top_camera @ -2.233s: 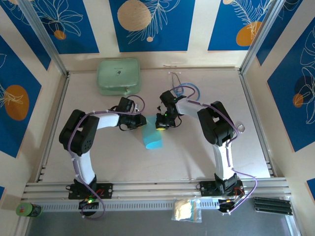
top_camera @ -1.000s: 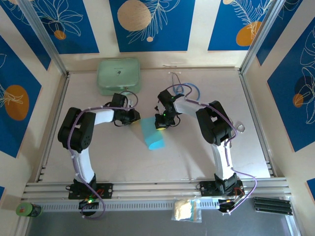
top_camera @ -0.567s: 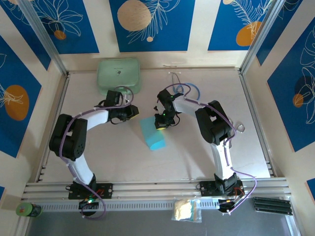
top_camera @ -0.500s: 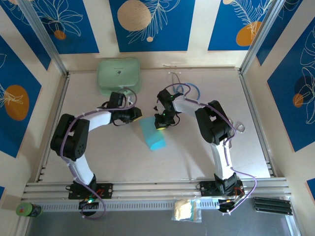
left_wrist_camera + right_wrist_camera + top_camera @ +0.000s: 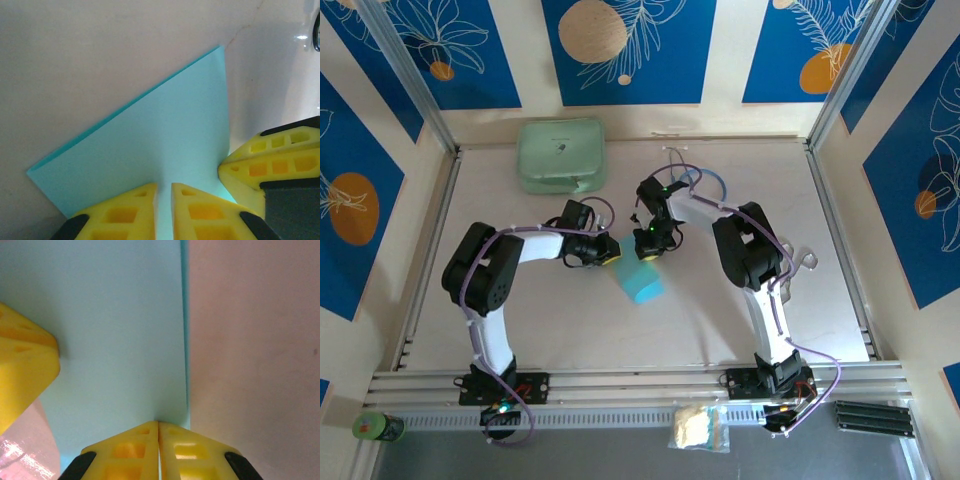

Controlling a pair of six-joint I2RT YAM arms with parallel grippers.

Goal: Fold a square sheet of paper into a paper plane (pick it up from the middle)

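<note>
Top external view, starting from the rounded mint-green case [image 5: 560, 155] at the far left of the pale table [image 5: 520, 320]: nearer than the case and to its right, the left gripper [image 5: 608, 251] reaches in low. In its wrist view the yellow fingers are drawn almost together, with the thin light-blue square sheet of paper [image 5: 642, 283] running into the narrow slit between them, so I judge it still closing for a pinch on the sheet's left edge. The sheet itself lies further right of the case and nearer, well apart from it. It looks narrower than a square, probably doubled over along a crease. Right of that, the right gripper [image 5: 646, 247] has its jaws pressed tight together on the sheet's far edge, just beside the other arm's fingers. Two close grips on one end will probably serve to steady and line up the layers for the next crease, and the free end trails toward the near side. Furthest right of the case, a blue-tubed stethoscope [image 5: 705, 182] sits out of the way.
</note>
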